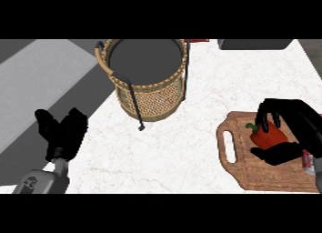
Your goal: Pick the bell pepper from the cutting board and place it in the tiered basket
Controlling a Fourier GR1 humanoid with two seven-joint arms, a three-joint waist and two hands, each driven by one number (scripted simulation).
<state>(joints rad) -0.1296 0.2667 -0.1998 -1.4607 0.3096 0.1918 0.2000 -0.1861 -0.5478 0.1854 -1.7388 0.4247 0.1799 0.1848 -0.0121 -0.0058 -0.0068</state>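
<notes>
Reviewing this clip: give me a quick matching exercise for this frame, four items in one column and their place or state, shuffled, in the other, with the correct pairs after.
Items:
1. bell pepper
2. tiered basket
3. left robot hand
4. cutting board

Places or states:
A. open, fingers up, resting at the view's left
B. lying at the counter's right, under the pepper
C. red, with the right robot hand curled round it
D. woven, standing at the counter's far side

Pairs: 1-C, 2-D, 3-A, 4-B
</notes>
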